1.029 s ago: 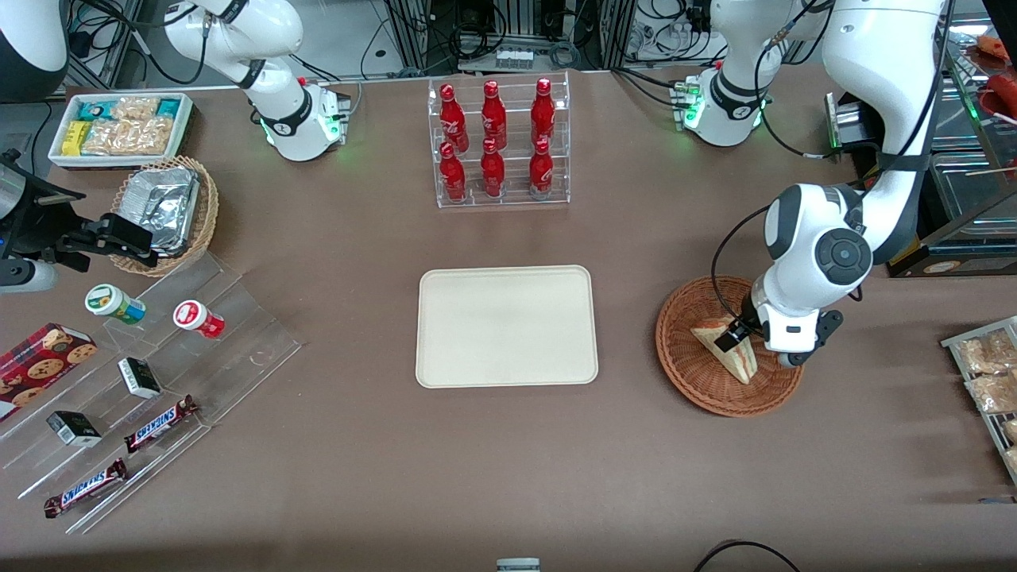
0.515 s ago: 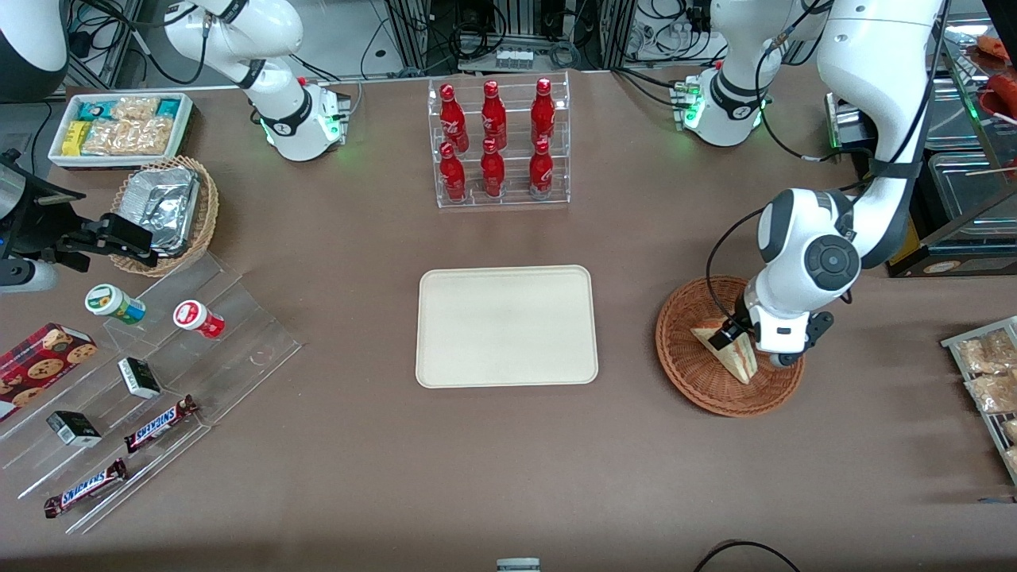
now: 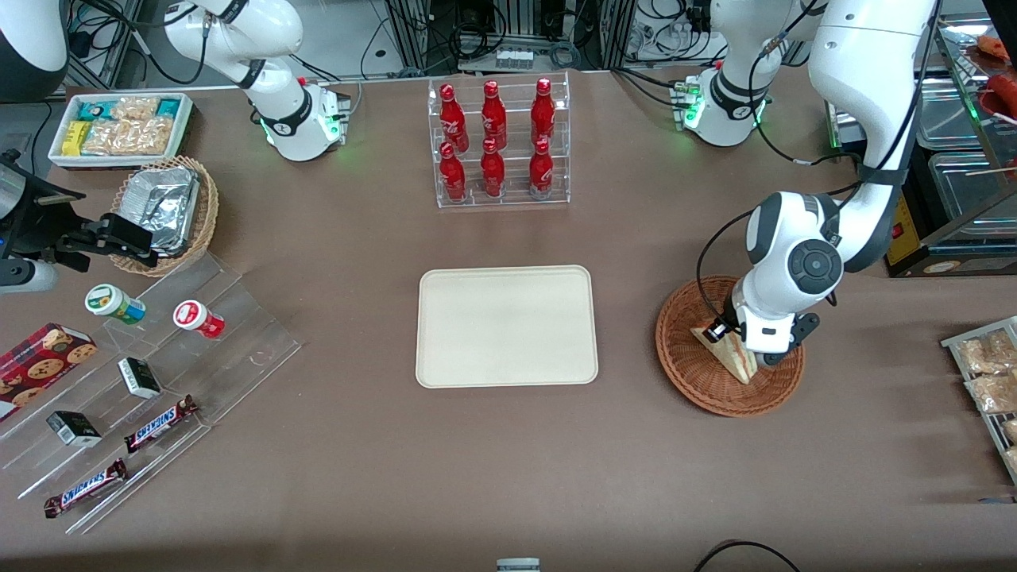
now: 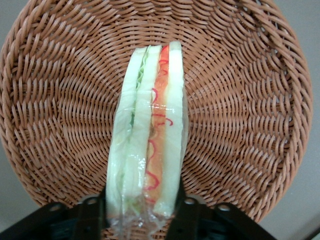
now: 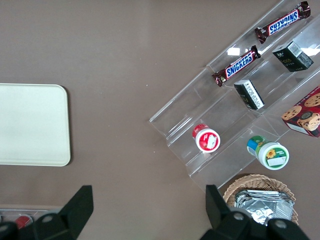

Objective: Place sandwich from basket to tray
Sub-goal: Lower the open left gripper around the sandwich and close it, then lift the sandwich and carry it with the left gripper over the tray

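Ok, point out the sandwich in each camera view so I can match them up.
Front view: the sandwich lies in the basket, with the gripper at its end.
Left wrist view: the sandwich stands on edge, between the fingers.
Right wrist view: not in it.
Shared landmark: the basket.

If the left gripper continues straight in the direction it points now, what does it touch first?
The gripper points down into the basket, with the sandwich between its fingers. The sandwich comes first, and it seems to be touching already. Below it is the basket floor, though depth is unclear.
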`<state>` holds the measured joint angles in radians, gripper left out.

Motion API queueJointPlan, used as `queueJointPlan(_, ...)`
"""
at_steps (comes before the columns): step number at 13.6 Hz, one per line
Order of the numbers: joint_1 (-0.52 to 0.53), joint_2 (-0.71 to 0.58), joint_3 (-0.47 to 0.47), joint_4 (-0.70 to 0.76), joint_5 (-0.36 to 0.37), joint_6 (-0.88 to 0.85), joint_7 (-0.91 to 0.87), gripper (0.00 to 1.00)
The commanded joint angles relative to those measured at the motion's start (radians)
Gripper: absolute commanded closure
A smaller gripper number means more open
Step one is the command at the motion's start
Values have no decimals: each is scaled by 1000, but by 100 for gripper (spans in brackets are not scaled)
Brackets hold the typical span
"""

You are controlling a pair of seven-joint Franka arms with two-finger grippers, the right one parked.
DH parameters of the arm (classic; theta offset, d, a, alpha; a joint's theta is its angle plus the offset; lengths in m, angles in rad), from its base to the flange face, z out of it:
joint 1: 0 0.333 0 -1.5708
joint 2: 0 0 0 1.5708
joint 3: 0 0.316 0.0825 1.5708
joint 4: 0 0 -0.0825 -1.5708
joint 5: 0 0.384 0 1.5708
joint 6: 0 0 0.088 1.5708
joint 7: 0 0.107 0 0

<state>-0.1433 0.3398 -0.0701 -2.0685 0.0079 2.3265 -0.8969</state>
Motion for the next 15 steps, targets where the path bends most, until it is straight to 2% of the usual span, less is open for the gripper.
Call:
queueJointPlan(1, -12, 1, 9, 16, 18, 4, -27, 98)
queueJointPlan(5, -12, -12, 9, 30, 23, -37, -25, 99)
queueJointPlan(8, -18, -44, 6, 125, 75, -259, -24, 99)
queueJointPlan(12, -105, -70, 6, 279, 73, -490, -30, 99)
queueJointPlan(15, -203, -64, 4, 363, 66, -552, -53, 99)
